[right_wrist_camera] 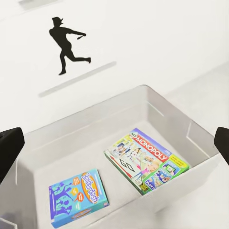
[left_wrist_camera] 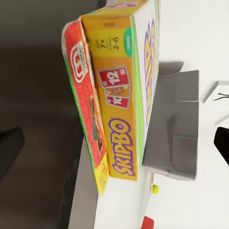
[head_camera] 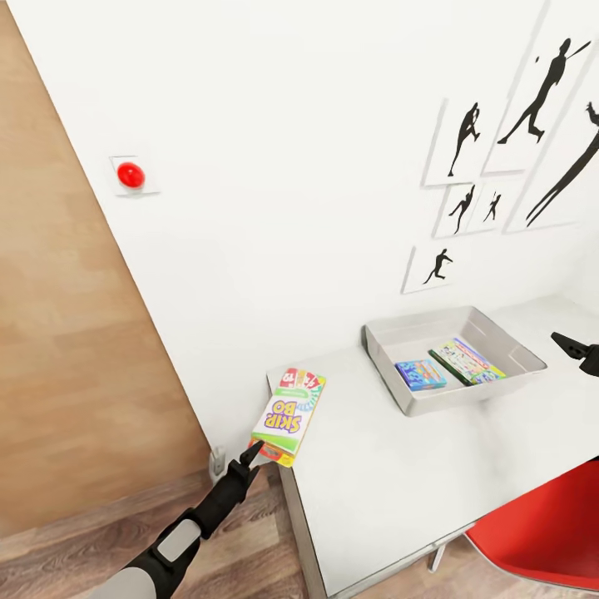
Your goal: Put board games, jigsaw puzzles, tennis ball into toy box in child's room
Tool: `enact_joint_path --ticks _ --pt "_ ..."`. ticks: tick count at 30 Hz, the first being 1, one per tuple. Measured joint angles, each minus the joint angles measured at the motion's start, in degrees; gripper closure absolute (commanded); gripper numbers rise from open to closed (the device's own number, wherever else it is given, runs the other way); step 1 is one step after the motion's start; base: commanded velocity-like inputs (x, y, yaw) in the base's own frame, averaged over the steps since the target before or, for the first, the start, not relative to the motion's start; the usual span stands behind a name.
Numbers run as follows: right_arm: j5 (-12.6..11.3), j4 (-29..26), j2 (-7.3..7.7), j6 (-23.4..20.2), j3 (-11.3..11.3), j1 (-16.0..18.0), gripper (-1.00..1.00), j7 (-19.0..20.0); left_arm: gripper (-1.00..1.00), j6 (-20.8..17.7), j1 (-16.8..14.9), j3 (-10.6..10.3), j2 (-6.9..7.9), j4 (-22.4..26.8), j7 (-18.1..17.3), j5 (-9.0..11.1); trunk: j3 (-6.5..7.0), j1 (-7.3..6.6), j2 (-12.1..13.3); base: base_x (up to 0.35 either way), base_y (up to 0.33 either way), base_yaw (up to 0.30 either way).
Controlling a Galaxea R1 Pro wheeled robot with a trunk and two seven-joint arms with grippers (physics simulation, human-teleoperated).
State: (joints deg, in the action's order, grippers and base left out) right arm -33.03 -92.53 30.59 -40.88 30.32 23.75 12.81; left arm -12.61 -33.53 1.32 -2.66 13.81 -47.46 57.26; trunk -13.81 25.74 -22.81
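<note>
Over the table's (head_camera: pixel 391 482) far left corner, my left gripper (head_camera: pixel 259 452) is open around the Skip-Bo game box (head_camera: pixel 289 414), long axis pointing away from me, with the toy box (head_camera: pixel 399 393) lying to its right.

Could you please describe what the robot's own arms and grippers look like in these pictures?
The left arm is a slim black limb with a light grey panel on its forearm, ending in a black left gripper with thin pointed fingers. The right gripper is likewise matte black and pointed. No cables or markings show.
</note>
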Motion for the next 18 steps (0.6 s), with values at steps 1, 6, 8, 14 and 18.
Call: enact_joint_path --ticks 1,6,8,14,18 --pt "0.0 0.0 0.0 0.0 0.0 0.0 -1.0 0.0 -1.0 0.0 0.0 0.0 0.03 0.0 0.0 0.0 0.0 -0.01 0.0 0.198 0.0 -0.002" --pt "0.0 0.0 -0.01 0.0 0.0 0.0 -1.0 0.0 -1.0 0.1 0.0 0.0 0.04 -0.1 0.1 0.0 0.0 0.0 0.0 0.106 0.0 -0.001" --pt "0.0 0.0 0.02 0.0 0.0 0.0 -1.0 0.0 -1.0 0.1 0.0 0.0 0.04 -0.1 0.1 0.1 0.0 0.0 0.0 0.028 0.0 0.0" --pt "0.0 0.0 0.06 0.0 0.0 0.0 -1.0 0.0 -1.0 0.0 0.0 0.1 0.15 -0.1 0.2 0.3 0.0 0.01 0.0 0.012 0.0 0.0" --pt "0.0 0.0 0.07 0.0 0.0 0.0 -1.0 0.0 -1.0 -0.1 0.0 0.2 0.24 -0.2 0.2 0.3 0.0 0.01 0.0 0.003 0.0 0.0"
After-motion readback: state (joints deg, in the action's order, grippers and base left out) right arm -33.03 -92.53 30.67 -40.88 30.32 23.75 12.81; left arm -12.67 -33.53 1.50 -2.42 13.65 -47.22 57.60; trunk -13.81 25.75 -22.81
